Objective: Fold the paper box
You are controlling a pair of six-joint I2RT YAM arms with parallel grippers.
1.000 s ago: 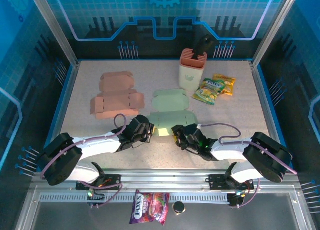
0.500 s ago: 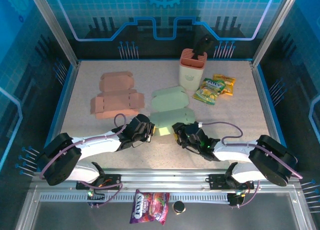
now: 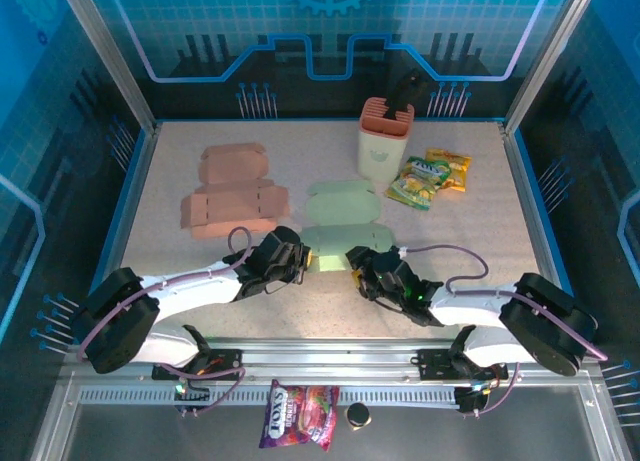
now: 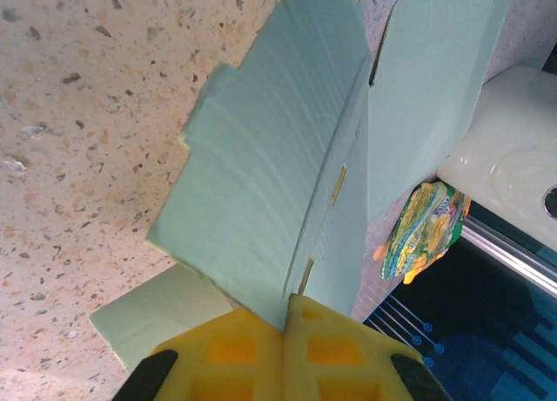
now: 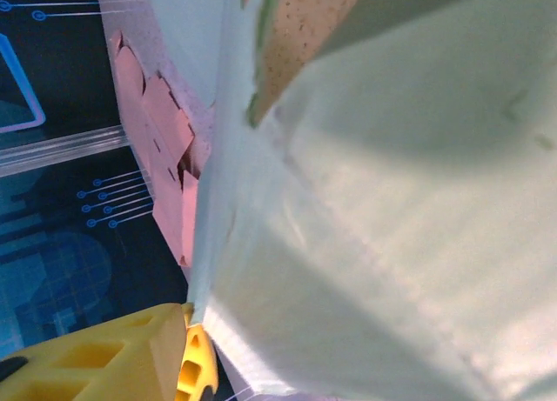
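A flat, unfolded pink box (image 3: 228, 193) lies at the left of the speckled table (image 3: 170, 271). Just right of it, nearer the front edge, the left gripper (image 3: 300, 259) reaches in from the left. In the left wrist view its 2 yellow fingers (image 4: 231, 357) are pressed together on the near edge of the green paper box (image 3: 345, 219), so these jaws are closed and gripping the card. The green paper box sits at the middle of the table, 2 of its panels meeting at a raised crease. The right gripper (image 3: 358, 265) meets the box at its near right corner. In the right wrist view 1 yellow finger (image 5: 113, 357) lies against the green card, and I cannot tell whether these jaws are open or clamped. Farther back on the right stands a white holder with a pink top (image 3: 383, 141), with 2 snack packets (image 3: 430, 176) just beside it.
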